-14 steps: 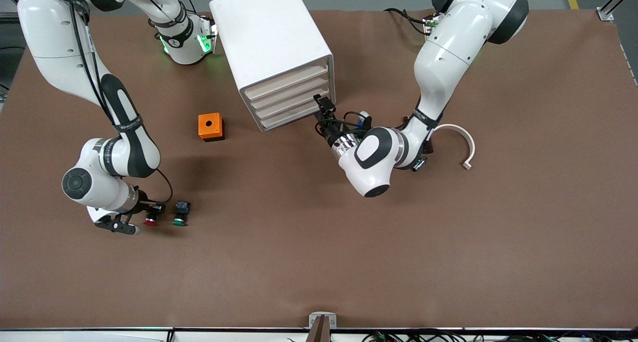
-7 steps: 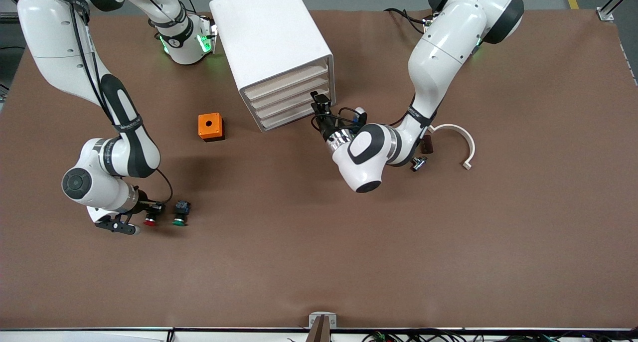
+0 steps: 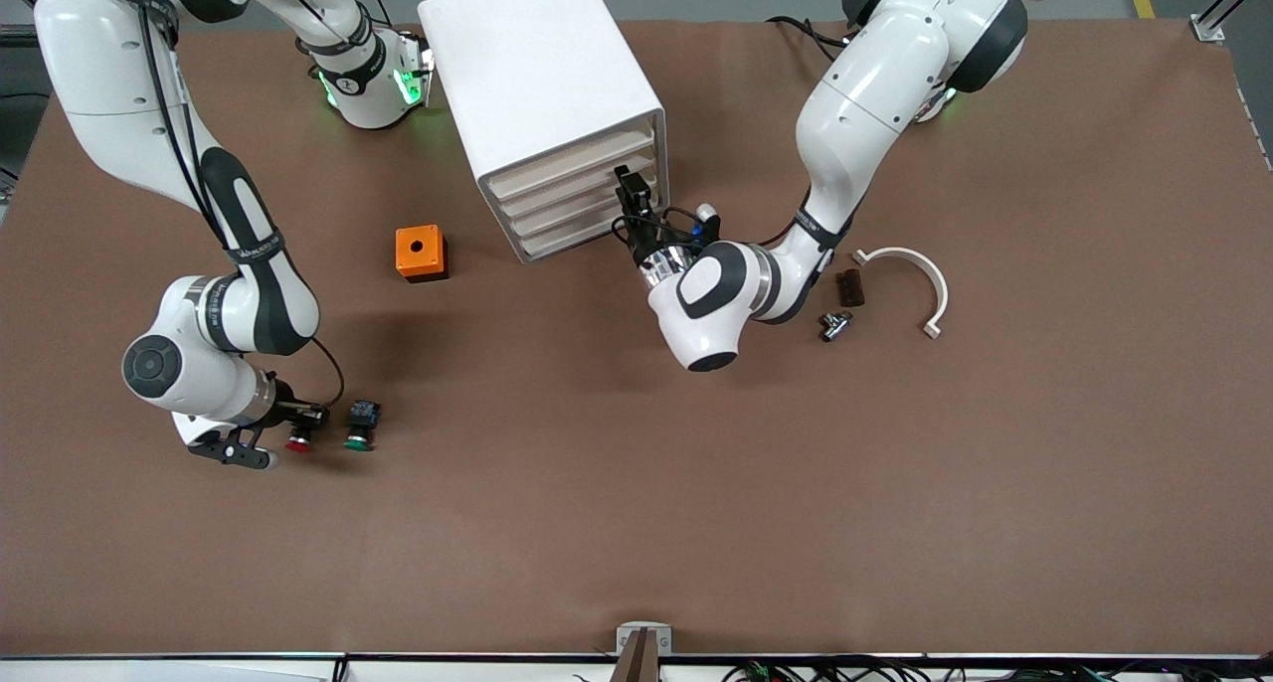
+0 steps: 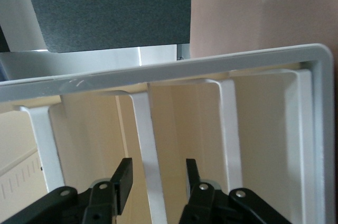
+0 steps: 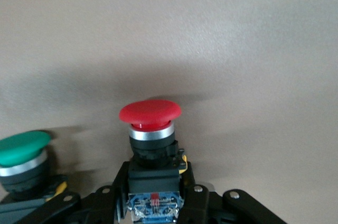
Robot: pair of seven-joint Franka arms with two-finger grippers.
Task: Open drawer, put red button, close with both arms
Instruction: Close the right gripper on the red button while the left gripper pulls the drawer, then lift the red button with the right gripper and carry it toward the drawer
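The red button (image 5: 150, 113) has a round red cap on a black-and-blue body and rests on the brown table beside a green-capped button (image 5: 21, 152). My right gripper (image 5: 153, 192) is shut on its black body, low on the table at the right arm's end (image 3: 303, 426). The white cabinet (image 3: 542, 76) stands near the robots' bases, its drawers (image 3: 572, 210) all pushed in. My left gripper (image 3: 629, 193) is at the drawer fronts. It (image 4: 157, 179) is open, its fingers (image 4: 122, 179) straddling a white drawer lip (image 4: 148, 134) with a gap on each side.
An orange box with a hole (image 3: 420, 253) sits between the cabinet and the buttons. Toward the left arm's end lie a white curved piece (image 3: 913, 272), a small dark block (image 3: 849, 286) and a small metal part (image 3: 833, 324).
My left arm has moved toward the cabinet, bringing its gripper up to the drawer fronts with the fingers a little closer together. The right arm and the buttons have not moved.
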